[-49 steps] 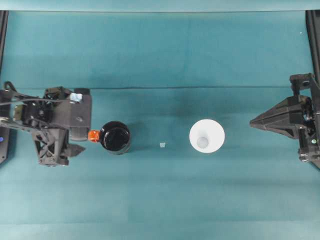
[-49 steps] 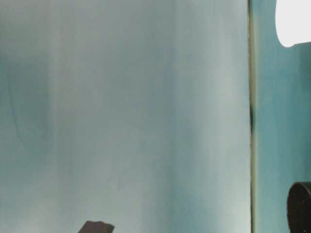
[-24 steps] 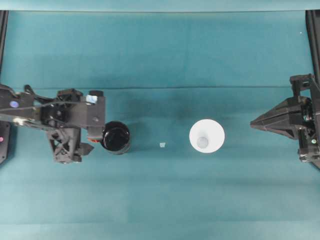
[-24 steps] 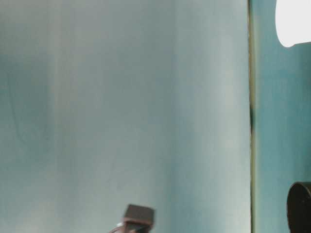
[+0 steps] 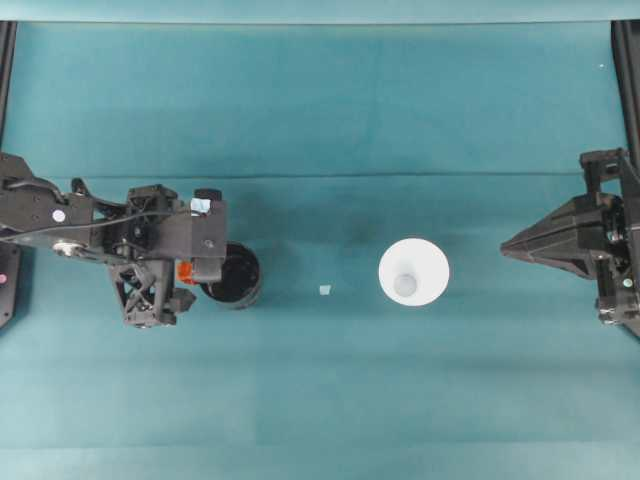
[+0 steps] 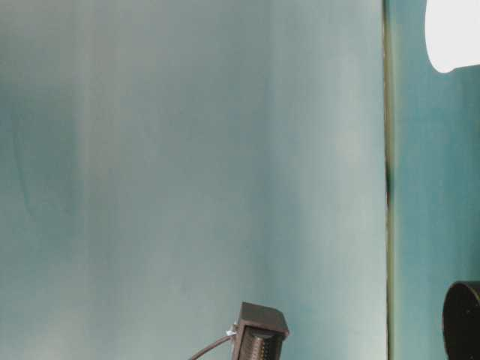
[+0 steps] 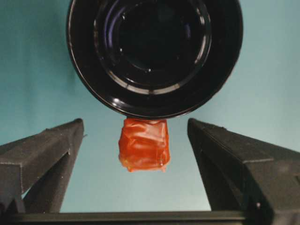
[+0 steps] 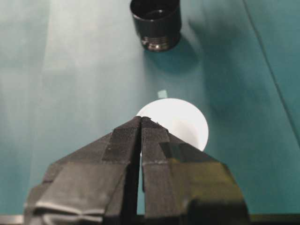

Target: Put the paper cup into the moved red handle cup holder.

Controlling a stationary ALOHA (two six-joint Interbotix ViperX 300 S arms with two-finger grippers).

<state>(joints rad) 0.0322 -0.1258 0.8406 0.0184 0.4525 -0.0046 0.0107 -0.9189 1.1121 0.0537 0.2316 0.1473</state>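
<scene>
Now | red handle cup holder (image 5: 235,276) upright | handle toward left gripper (image 7: 136,136)

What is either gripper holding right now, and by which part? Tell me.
Nothing is held. The left gripper is open, its fingers either side of the orange-red handle tab of the red handle cup holder without touching it. The right gripper is shut and empty.

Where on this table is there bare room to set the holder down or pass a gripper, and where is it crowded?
Bare cloth lies between the red handle cup holder and the paper cup, apart from a small scrap; also between the cup and the shut right gripper, and across the far and near strips of the table. It is crowded at the holder's handle, where the open left gripper straddles it.
</scene>
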